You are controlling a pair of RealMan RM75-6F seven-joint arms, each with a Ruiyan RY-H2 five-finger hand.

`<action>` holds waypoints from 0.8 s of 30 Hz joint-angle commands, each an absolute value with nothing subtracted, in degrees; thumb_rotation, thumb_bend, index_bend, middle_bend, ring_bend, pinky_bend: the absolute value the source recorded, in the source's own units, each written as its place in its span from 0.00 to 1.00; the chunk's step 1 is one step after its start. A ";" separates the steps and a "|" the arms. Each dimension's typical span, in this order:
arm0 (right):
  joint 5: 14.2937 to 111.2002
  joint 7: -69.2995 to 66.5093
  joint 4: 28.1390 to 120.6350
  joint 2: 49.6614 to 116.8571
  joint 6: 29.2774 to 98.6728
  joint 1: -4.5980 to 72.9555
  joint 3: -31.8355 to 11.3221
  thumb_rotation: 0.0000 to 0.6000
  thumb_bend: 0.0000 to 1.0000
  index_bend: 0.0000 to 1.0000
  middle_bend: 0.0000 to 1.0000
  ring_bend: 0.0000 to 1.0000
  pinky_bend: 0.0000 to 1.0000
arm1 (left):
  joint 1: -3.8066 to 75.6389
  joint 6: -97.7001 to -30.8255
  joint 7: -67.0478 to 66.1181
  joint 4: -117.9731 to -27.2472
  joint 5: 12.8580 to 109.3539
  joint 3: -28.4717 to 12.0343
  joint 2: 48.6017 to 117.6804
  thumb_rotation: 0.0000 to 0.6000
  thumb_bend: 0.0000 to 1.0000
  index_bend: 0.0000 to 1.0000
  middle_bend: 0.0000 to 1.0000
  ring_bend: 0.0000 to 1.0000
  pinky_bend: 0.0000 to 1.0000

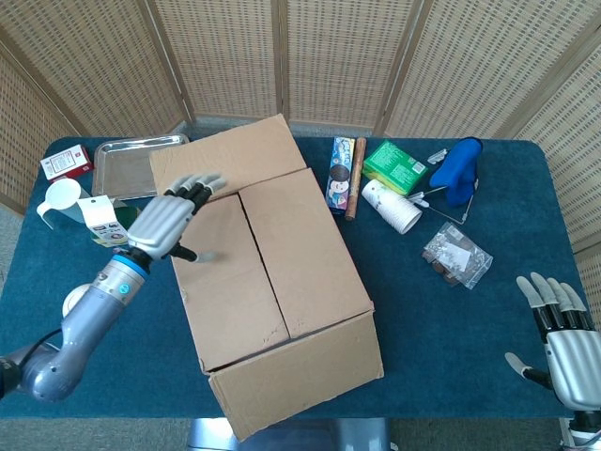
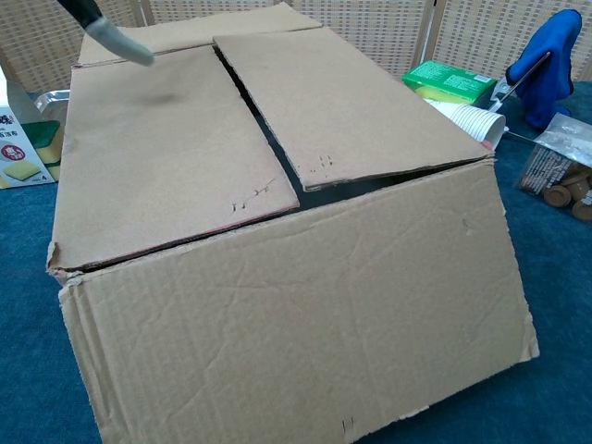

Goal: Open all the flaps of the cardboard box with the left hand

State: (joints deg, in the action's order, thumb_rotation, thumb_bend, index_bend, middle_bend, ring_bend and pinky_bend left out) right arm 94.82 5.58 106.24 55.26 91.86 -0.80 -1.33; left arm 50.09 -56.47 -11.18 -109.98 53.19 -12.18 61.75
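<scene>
Left hand [image 1: 167,222]: fingers apart, holding nothing, poised over the box [image 1: 282,310] at its left inner flap [image 1: 225,272], fingertips toward the far flap [image 1: 230,155]. Right hand [image 1: 566,348]: open, idle, well apart. Risk: both inner flaps lie flat; a fingertip missing the centre seam would likely press the flap inward or shove the box.

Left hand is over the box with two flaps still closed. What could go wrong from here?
1. The two inner flaps lie flat with only a narrow seam, so the left hand may slide across rather than catch an edge.
2. The carton and scoop sit close beside that arm; a wide swing could topple them.
3. Lifting a flap may drag the cardboard box sideways.
</scene>
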 commanded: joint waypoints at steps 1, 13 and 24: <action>94.72 5.43 106.22 55.22 91.80 -0.78 -1.35 1.00 0.00 0.00 0.00 0.00 0.03 | 50.38 -58.31 -14.06 -109.27 54.22 -11.56 65.60 1.00 0.12 0.00 0.00 0.00 0.00; 94.97 4.43 106.12 54.83 92.15 -0.84 -1.41 1.00 0.00 0.00 0.00 0.00 0.03 | 52.66 -61.47 -21.06 -106.64 53.21 -12.55 73.93 1.00 0.12 0.00 0.00 0.00 0.00; 94.99 3.53 106.03 54.52 92.25 -0.80 -1.49 1.00 0.00 0.00 0.00 0.00 0.03 | 55.83 -61.82 -27.52 -102.38 49.90 -13.44 80.18 1.00 0.12 0.00 0.00 0.00 0.00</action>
State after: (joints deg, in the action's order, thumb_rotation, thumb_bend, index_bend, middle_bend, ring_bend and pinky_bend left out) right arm 95.00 3.56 106.04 54.54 92.23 -0.80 -1.47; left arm 55.45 -61.66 -27.03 -102.83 50.24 -13.25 79.65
